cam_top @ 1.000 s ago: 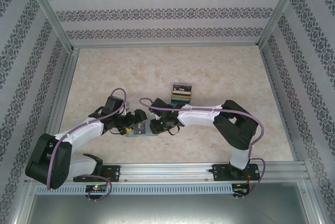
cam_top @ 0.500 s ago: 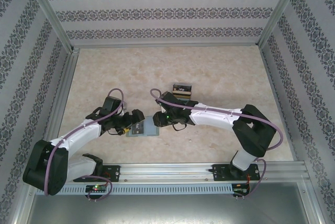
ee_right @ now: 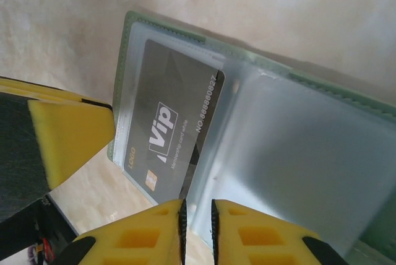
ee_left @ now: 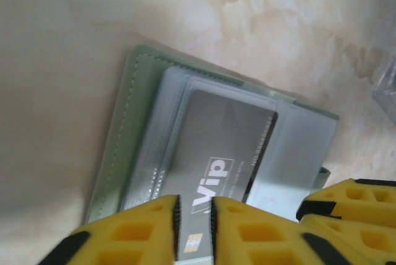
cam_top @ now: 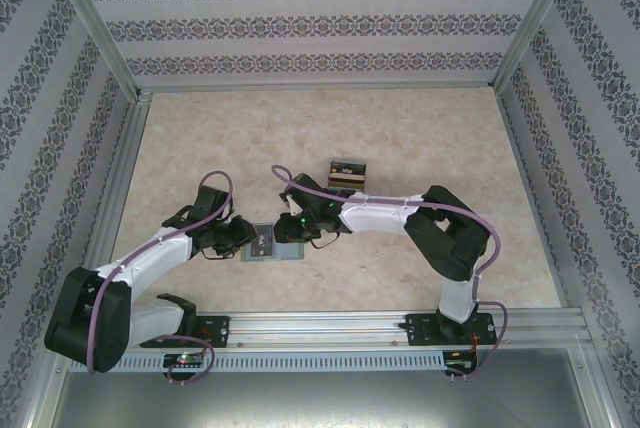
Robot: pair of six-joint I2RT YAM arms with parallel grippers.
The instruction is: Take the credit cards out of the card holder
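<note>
Snapping shut just now, left gripper [ee_left: 194, 215] is poised over grey Vip card [ee_left: 226, 144]; right gripper [ee_right: 197, 215] is hovering over card holder [ee_right: 309, 153] sleeve, so pull-out's still to come.

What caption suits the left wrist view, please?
Left claw hovering over a grey plastic VIP card in a pale-green stitched card holder.

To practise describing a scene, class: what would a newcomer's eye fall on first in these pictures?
The open card holder lies near the front middle of the table, a gripper at each side. The left gripper is poised over a grey Vip card lying flat in its clear pocket, while the right gripper hovers over the holder's clear sleeve. A small stack of cards lies just beyond.
</note>
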